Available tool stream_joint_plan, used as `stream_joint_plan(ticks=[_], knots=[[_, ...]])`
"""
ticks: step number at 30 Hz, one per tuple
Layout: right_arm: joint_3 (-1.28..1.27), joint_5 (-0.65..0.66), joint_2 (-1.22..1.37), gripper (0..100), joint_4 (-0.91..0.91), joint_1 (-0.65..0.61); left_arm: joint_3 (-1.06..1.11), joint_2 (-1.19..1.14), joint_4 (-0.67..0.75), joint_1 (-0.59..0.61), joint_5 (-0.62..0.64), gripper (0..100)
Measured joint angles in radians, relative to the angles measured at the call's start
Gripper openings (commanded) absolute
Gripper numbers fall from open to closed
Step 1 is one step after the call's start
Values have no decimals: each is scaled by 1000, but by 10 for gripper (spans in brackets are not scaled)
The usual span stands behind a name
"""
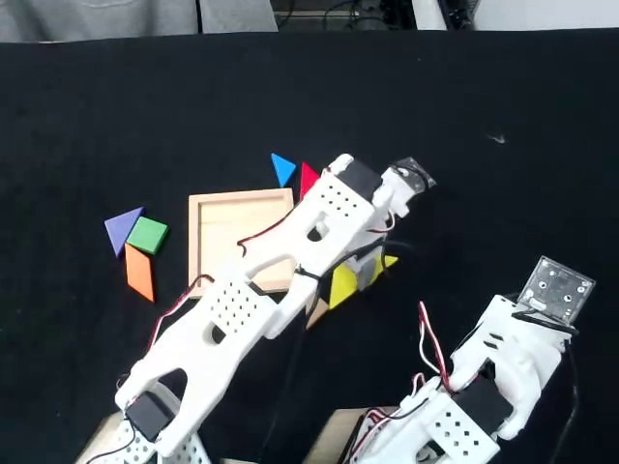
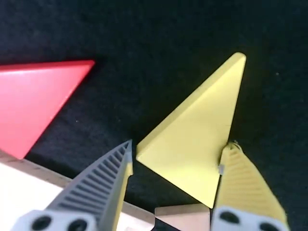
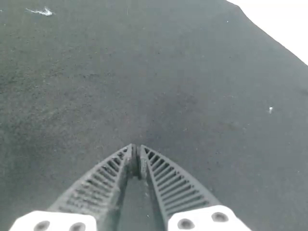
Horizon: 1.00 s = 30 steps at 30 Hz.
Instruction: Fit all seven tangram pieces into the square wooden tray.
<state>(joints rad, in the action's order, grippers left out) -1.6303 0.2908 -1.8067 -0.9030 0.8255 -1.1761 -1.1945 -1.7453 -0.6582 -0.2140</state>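
Observation:
The square wooden tray (image 1: 205, 205) lies at the table's middle with its visible floor bare; my left arm crosses its right part. My left gripper (image 2: 178, 147) is open, its fingers straddling a yellow triangle (image 2: 192, 144) that lies flat on the cloth just right of the tray (image 2: 57, 177). Beside it lie a red triangle (image 2: 33, 101) and a tan wooden piece (image 2: 185, 211). In the high view the yellow triangle (image 1: 343, 285) peeks out from under the arm. My right gripper (image 3: 138, 151) is shut over bare black cloth at the near right.
A blue triangle (image 1: 282, 169) and the red triangle (image 1: 308, 179) lie behind the tray's right corner. A purple triangle (image 1: 122, 229), green square (image 1: 147, 235) and orange parallelogram (image 1: 139, 272) sit left of the tray. The tan piece (image 1: 314, 311) lies by its front right corner.

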Motion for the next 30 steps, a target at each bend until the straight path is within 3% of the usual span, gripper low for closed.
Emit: stream_joint_plan(ticks=[11, 16, 30], knots=[[0, 0, 0, 11, 0, 0, -43, -3, -8, -14, 14, 241], [0, 0, 0, 11, 0, 0, -40, 28, -6, -32, 43, 139], [0, 0, 0, 11, 0, 0, 230, 261, 2, -121, 46, 102]])
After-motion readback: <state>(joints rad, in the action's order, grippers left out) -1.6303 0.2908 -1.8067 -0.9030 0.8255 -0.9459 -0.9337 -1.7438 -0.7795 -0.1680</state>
